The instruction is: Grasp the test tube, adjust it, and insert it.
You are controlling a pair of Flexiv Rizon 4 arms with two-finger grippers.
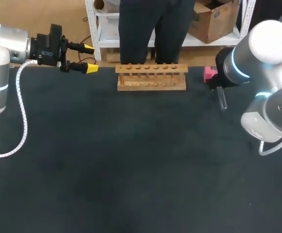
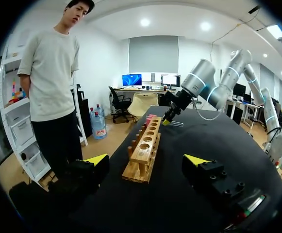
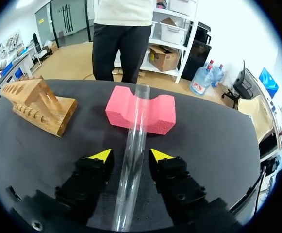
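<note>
starting at 10 o'clock, the left gripper (image 1: 89, 58) hangs wide open, holding nothing. the wooden rack (image 1: 152, 77) stands at 12 o'clock. at 2 o'clock, the right gripper (image 3: 131, 156) is closing on the test tube (image 1: 222, 100), near the pink foam block (image 3: 153, 114). recommended: rotate the tube upright, align it above one rack hole, then lower slowly without side load.

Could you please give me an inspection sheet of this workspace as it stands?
Surface: black table.
Job's things: wooden rack upright at the far edge, holes unfilled; test tube at the right gripper, aimed toward the pink foam block.
Clutter: pink foam block, right of the rack.
Grippers: left gripper open, left of the rack; right gripper's grip unclear.
Cables: white coiled cable at the table's left.
Surroundings: person standing behind the table, white shelving behind them.
</note>
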